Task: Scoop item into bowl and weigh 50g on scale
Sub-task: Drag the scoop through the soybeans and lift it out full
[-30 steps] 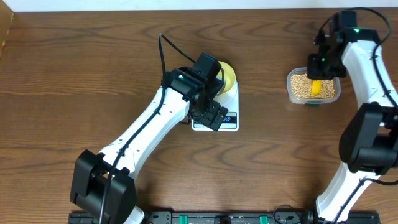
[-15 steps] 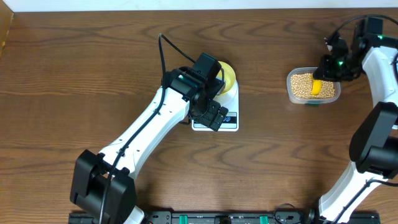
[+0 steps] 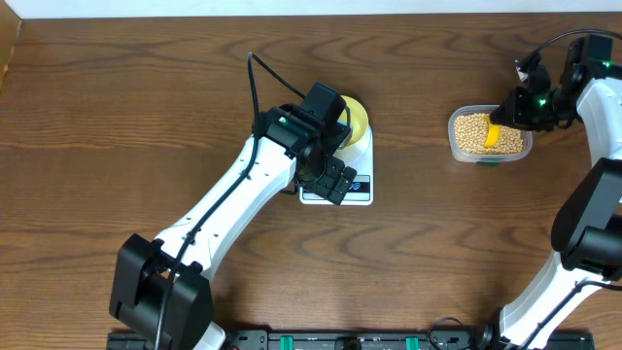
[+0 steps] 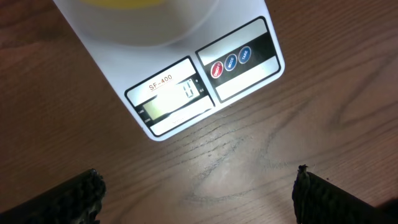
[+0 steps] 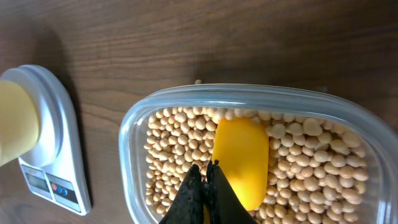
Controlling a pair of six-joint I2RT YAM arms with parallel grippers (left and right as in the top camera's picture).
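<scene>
The white scale stands mid-table with the pale yellow bowl on its platform. My left gripper hovers open above the scale's front edge; in the left wrist view the lit display and the buttons show, and the gripper holds nothing. At the far right a clear tub holds the tan beans. My right gripper is shut on the handle of a bright yellow scoop, whose head lies among the beans.
The scale and bowl lie left of the tub in the right wrist view. Bare wooden tabletop surrounds both. The left arm runs diagonally from the front left.
My right gripper has tilted in place over the tub, and the scoop head has turned with it in the beans. The left arm has stayed still.
</scene>
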